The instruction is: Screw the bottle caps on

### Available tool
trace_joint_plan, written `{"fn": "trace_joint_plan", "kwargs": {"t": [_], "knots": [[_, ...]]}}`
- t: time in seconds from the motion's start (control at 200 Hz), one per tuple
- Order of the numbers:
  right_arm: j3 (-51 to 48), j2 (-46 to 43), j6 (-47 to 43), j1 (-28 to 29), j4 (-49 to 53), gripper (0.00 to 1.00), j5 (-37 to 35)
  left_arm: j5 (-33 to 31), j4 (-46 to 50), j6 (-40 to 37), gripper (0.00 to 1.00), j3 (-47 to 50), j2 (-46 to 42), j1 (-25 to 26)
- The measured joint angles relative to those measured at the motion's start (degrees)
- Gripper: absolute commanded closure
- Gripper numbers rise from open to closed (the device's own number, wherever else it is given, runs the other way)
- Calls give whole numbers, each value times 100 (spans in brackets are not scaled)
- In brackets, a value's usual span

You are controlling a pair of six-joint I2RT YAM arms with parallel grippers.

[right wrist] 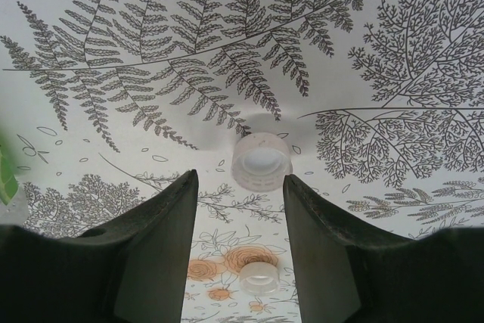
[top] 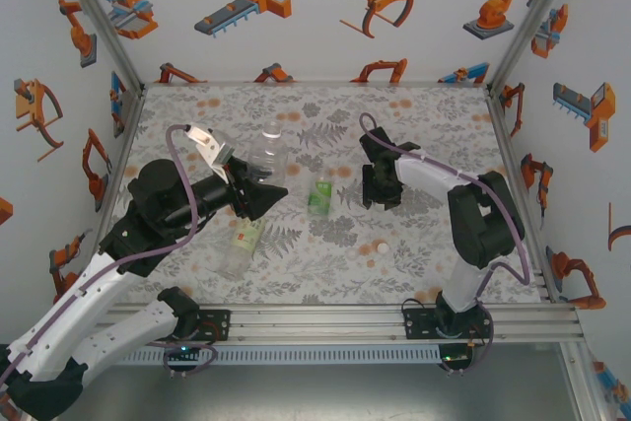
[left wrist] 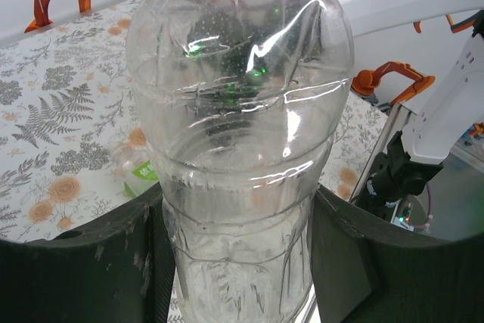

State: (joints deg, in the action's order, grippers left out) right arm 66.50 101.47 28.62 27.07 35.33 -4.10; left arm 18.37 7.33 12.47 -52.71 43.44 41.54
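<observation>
My left gripper [left wrist: 238, 213] is shut on the lower body of the nearly plain clear bottle [left wrist: 238, 96], whose neck points away from the wrist. From above, that bottle [top: 268, 150] sits just beyond my left gripper [top: 253, 189]. A bright-green-label bottle [top: 319, 194] stands mid-table, and a yellow-green-label bottle [top: 242, 242] lies nearer the front. My right gripper [right wrist: 240, 179] hangs open over the mat, tips down. One pale bottle cap [right wrist: 262, 160] lies just past its fingertips, and a second cap [right wrist: 259, 278] lies on the mat, seen through the gap between the fingers. Neither cap is touched.
From above, my right gripper [top: 380, 186] is right of the green-label bottle, and small pale caps [top: 380, 246] lie on the floral mat [top: 434, 125] toward the front. Printed walls close the left, back and right. A metal rail [top: 345, 317] runs along the near edge.
</observation>
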Motion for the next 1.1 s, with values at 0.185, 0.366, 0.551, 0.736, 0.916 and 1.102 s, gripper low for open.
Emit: {"fn": "trace_joint_plan", "kwargs": {"t": [0.185, 0.366, 0.551, 0.736, 0.916, 1.102], "knots": [[-2, 42, 0, 0, -2, 52, 0, 0, -2, 0, 100, 0, -9, 0], [-74, 44, 2, 0, -61, 52, 2, 0, 0, 4, 100, 0, -9, 0], [-190, 55, 2, 0, -109, 52, 4, 0, 0, 24, 100, 0, -13, 0], [-173, 50, 0, 0, -79, 52, 2, -39, 0, 42, 100, 0, -22, 0], [-107, -96, 0, -11, 20, 49, -28, -42, -2, 44, 100, 0, -20, 0], [-107, -153, 2, -81, 48, 47, -105, -42, -2, 46, 100, 0, -20, 0]]}}
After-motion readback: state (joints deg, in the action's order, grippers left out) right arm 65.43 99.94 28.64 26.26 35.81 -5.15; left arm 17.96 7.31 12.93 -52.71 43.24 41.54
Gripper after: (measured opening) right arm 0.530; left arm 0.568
